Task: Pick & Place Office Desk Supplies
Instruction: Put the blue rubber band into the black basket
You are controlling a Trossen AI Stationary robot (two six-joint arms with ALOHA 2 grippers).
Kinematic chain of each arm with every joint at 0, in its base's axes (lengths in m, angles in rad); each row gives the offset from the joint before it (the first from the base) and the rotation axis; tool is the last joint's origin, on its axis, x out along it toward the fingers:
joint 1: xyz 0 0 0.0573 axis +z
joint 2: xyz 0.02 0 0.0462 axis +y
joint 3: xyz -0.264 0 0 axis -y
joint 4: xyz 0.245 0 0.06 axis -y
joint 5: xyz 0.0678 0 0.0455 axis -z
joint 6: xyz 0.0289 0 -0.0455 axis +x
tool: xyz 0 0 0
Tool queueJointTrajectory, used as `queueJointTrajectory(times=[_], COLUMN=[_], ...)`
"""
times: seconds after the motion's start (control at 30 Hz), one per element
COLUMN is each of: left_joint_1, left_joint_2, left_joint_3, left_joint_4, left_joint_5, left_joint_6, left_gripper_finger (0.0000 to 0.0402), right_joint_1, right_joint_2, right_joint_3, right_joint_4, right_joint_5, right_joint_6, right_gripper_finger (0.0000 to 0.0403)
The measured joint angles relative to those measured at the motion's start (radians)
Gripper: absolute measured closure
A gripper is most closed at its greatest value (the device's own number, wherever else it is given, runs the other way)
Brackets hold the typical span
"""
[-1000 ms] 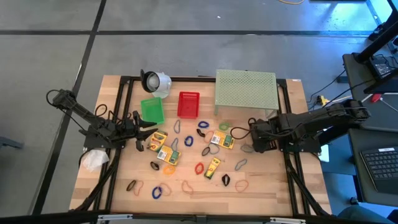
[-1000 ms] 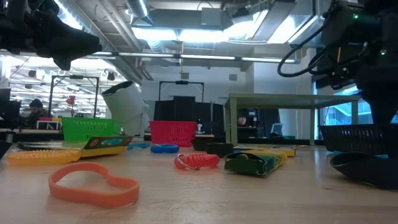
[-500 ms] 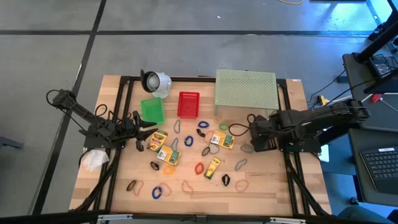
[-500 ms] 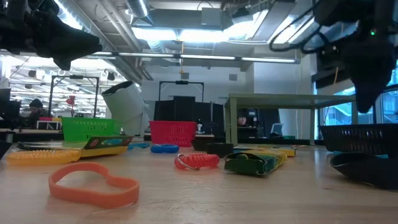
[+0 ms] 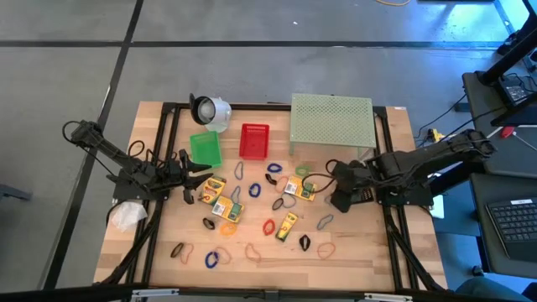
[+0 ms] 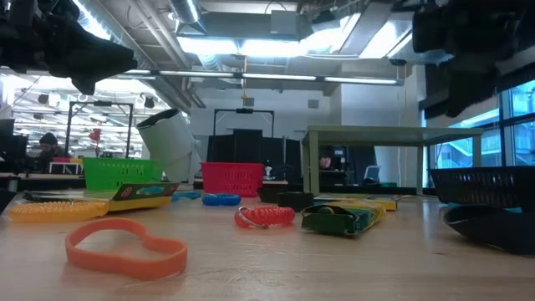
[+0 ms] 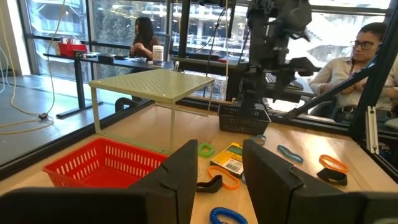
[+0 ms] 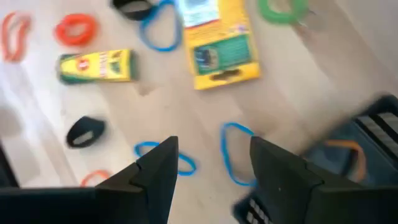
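Reaching farther over the table, right gripper [image 5: 338, 201] jaws seemingly wider apart.

My left gripper [image 5: 186, 174] sits at the table's [image 5: 369, 252] left edge, and my right gripper [image 5: 338, 198] hovers right of centre with its fingers apart. Crayon boxes [image 5: 299, 188] and rubber-band loops [image 5: 211, 258] lie scattered between them. Behind these, two baskets [image 5: 254, 141] stand side by side left of the shelf [image 5: 331, 117].

black basket [image 8: 367, 134] blurred and cropped, orange band [image 8: 96, 178] cut off
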Motion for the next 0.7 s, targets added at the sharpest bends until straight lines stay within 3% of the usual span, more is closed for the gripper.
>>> queueJointTrajectory(times=[0.33,0.7], left_joint_1=[0.000,0.000], left_joint_2=[0.000,0.000], left_joint_3=[0.000,0.000], left_joint_4=[0.004,0.016], left_joint_5=[-0.007,-0.008], left_joint_6=[0.001,0.037], left_gripper_finger=[0.0281,0.0281], right_joint_1=[0.072,0.042], right_joint_2=[0.157,0.348], right_joint_3=[0.024,0.024], right_joint_4=[-0.014,-0.012], right_joint_5=[-0.030,-0.015], right_joint_6=[-0.083,-0.229], right_gripper_finger=[0.0202,0.0202])
